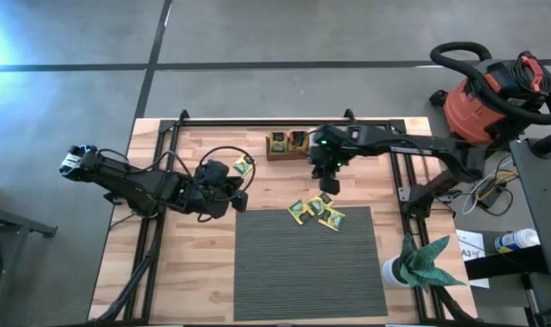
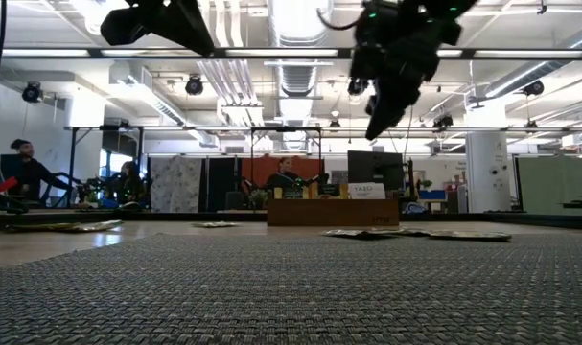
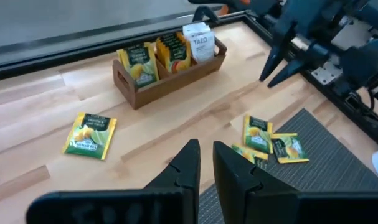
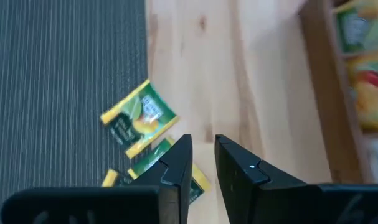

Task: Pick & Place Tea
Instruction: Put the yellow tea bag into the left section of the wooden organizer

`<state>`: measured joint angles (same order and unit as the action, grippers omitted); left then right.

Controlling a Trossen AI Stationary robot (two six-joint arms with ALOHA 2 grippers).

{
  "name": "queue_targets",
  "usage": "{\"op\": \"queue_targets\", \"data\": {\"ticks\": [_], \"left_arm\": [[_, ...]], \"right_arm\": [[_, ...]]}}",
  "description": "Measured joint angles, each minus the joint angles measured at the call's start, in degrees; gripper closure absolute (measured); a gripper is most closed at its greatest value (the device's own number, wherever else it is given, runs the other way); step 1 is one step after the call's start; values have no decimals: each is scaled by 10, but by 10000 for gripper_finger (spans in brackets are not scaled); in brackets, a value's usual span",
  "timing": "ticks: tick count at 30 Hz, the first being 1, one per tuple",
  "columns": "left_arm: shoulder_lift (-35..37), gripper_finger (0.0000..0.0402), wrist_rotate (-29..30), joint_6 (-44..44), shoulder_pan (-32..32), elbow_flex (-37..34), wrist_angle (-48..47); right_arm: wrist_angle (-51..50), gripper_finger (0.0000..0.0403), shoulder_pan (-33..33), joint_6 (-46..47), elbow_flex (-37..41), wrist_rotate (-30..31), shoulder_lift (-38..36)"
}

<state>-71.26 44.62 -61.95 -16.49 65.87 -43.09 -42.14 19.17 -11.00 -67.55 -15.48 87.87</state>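
Fingers of the right gripper [image 4: 202,158] stand a narrow slot apart with nothing between them, hanging over the loose cluster of tea sachets [image 1: 316,212] at the far edge of the ribbed grey mat [image 1: 307,272] — poised, we judge, for the next pick. We read the pile's spot as deliberate: it lies just beside the wooden tray [image 3: 170,71], so each carry is short. The tray's compartments already hold upright yellow-green, orange and white sachets, stood on edge, we suppose, to pack more in.

Out on the bare desk [image 1: 266,186], a stray sachet [image 3: 89,134] lies flat near the left gripper [image 3: 204,165], whose fingers show a similar narrow gap and hold nothing; that arm waits to the left of the mat.

Much is hard to read — how many sachets overlap in the pile, how full each compartment is, and the printing on most wrappers. From table height the sachets flatten to thin slivers, and the right wrist view cuts the tray off at its edge.
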Motion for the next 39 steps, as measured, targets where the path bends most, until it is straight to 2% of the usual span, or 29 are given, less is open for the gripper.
{"op": "queue_targets", "data": {"ticks": [6, 11, 15, 21, 39], "left_arm": [[0, 362, 7, 6, 4, -7, 0], [0, 362, 43, 6, 11, -13, 1], [0, 362, 44, 7, 22, -14, 0], [0, 362, 45, 7, 33, -14, 0], [0, 362, 41, 15, 34, -14, 0]], "right_arm": [[84, 335, 3, 104, 123, 4, -113], [100, 335, 1, 170, 198, 5, -174], [99, 335, 1, 215, 239, 5, -205], [110, 335, 1, 245, 260, 5, -227], [115, 335, 1, 245, 257, 5, -227]]}}
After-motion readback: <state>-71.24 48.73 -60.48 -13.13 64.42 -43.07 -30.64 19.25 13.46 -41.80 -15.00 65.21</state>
